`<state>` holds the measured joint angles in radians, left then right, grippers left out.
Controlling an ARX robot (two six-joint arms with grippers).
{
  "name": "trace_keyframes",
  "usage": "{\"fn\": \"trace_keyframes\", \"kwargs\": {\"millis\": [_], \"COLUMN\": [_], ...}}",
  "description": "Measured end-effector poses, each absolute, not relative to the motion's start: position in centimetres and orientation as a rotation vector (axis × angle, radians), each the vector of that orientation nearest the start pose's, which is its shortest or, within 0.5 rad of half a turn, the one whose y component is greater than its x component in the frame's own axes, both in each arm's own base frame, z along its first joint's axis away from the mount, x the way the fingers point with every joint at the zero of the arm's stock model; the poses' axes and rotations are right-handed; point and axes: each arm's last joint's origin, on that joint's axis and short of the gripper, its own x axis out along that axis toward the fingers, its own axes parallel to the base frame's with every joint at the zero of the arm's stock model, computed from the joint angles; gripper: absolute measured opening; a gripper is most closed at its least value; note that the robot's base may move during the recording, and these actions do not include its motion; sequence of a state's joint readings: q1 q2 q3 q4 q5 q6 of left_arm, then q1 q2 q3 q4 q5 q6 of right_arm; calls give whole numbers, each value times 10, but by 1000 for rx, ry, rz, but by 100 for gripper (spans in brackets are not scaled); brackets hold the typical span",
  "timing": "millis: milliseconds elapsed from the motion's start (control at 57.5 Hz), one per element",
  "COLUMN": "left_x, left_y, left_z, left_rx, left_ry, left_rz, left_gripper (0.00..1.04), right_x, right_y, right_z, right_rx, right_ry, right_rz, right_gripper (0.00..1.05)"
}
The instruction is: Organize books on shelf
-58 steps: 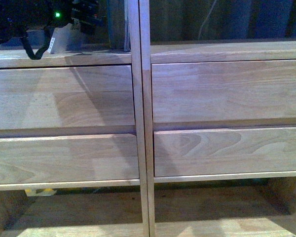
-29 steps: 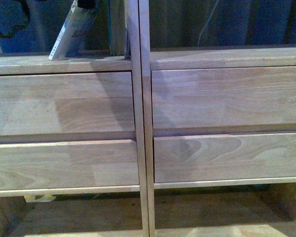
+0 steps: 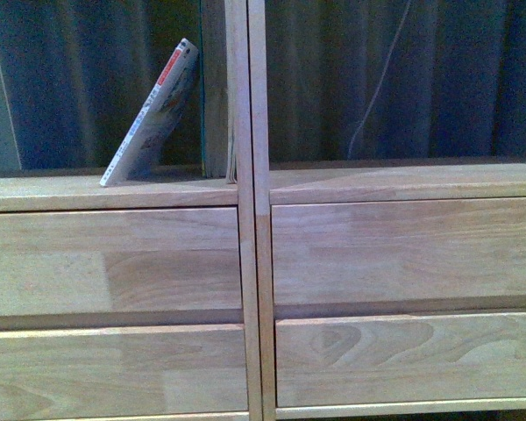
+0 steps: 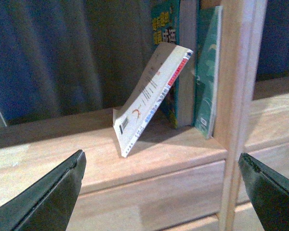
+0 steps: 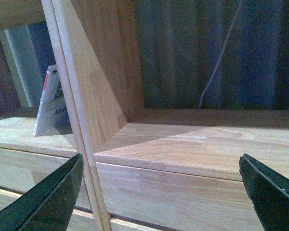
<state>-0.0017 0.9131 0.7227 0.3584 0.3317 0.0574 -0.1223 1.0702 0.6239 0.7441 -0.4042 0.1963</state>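
Note:
A thin white paperback [image 3: 153,118] with a red-marked spine leans tilted on the left column's board of the light wood shelf [image 3: 88,191]. Its top rests against upright teal-edged books [image 3: 212,105] that stand by the central upright [image 3: 250,175]. In the left wrist view my left gripper [image 4: 161,159] is open and empty, apart from the paperback [image 4: 151,96] and the teal books [image 4: 207,86]. My right gripper [image 5: 161,161] is open and empty before the bare right-column board [image 5: 192,144]. The paperback [image 5: 48,103] shows past the upright [image 5: 72,96]. Neither gripper shows in the front view.
Plain drawer fronts [image 3: 403,250] fill both columns below the board. A dark blue curtain [image 3: 70,79] hangs behind the shelf, and a thin pale cable [image 3: 381,79] runs down behind the right column.
The front view has risen, so the shelf board sits lower in the picture. The left arm, seen by the paperback a second ago, has left that view; the book leans by itself.

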Motion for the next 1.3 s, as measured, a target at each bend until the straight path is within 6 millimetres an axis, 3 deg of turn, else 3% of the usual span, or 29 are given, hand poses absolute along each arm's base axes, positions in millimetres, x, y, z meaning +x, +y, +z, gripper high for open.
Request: {"fn": "trace_keyframes", "kwargs": {"millis": [35,104,174,226,330,556,660,973,1304], "left_x": [197,185,179,176,167,150,144,129,118], "left_y": [-9,-5,-1,0,0,0,0,0,0], "left_z": [344,345,325,300,272,237,224,198,183], "left_rx": [84,42,20,12,9,5,2,2,2], "left_ry": [-193,-115,-51,-9,9,4,8,-2,0], "left_rz": [-319,-140,-16,0,0,1,-2,0,0], "left_gripper": [97,86,73,61,41,3,3,3,3], "right_x": [230,230,227,215,200,176,167,145,129], "right_y": [-17,-17,-14,-14,-6,0,-1,0,0], "right_z": [311,311,307,291,265,230,218,193,181], "right_rx": [116,117,103,67,31,11,7,6,6], "right_ry": [-260,-259,-145,-34,-3,7,12,9,5], "right_rz": [307,301,142,12,-19,2,0,0,0], "right_gripper": [98,98,88,75,56,18,2,3,3]}}
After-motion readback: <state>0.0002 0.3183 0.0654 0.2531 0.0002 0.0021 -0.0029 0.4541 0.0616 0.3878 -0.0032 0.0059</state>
